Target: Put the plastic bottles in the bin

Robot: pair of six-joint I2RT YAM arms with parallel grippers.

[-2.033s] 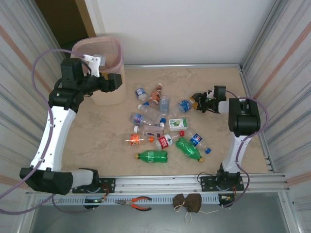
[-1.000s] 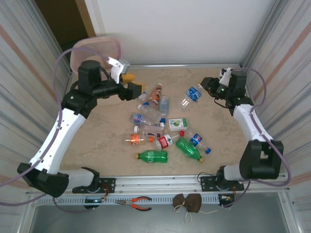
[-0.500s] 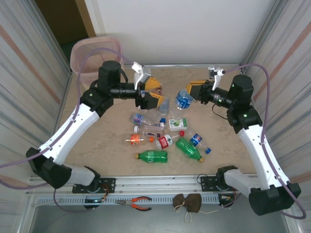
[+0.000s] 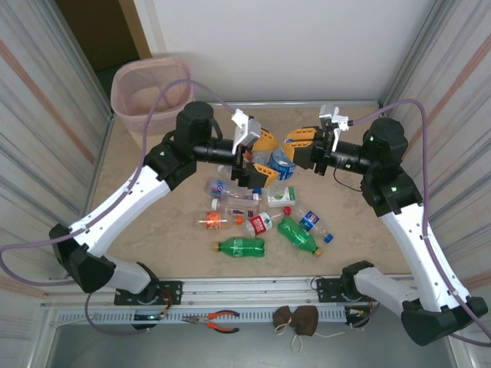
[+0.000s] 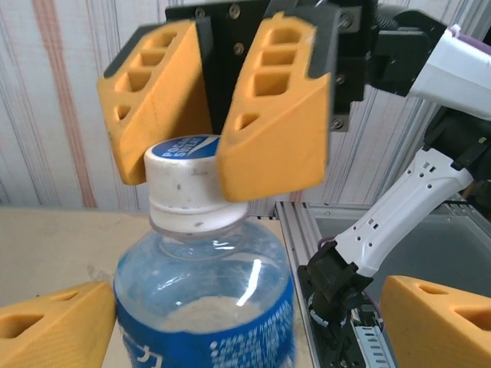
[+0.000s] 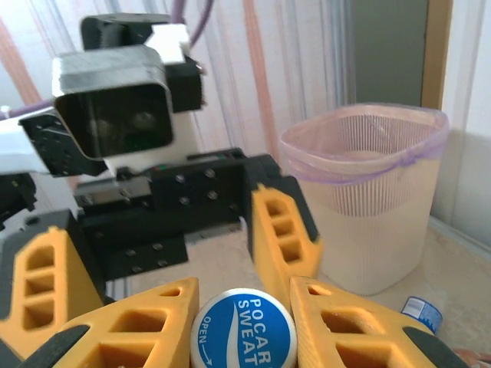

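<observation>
Clear plastic bottle with a blue label and a white cap (image 4: 280,159) hangs in the air between the two arms, above the loose cluster of other plastic bottles (image 4: 253,215) on the beige counter (image 4: 153,222) — and the danger is a drop. The right pincer (image 4: 291,150) is clamped shut on the cap alone, its orange fingers (image 5: 276,115) pinching the white top from both sides, so the whole weight rests on a small, smooth grip. The left pincer (image 4: 265,158) stands wide open around the bottle's body; in its wrist view its own fingers (image 5: 54,326) sit far out on either side of the blue-labelled body (image 5: 203,307), touching nothing. If the right pincer lets go before the left has closed, the bottle would likely fall onto those below. If the left closes off-centre on the rounded body, the bottle may twist or squirt out. The two pincers are also very close — a small misjudgement could knock them together. The right wrist view looks along the bottle's axis onto the cap (image 6: 244,326), with the left pincer (image 6: 165,261) straddling it beyond. The tall beige bin with its pink liner (image 4: 153,115) stands well apart at the far left corner, so a carry seems needed yet.
</observation>
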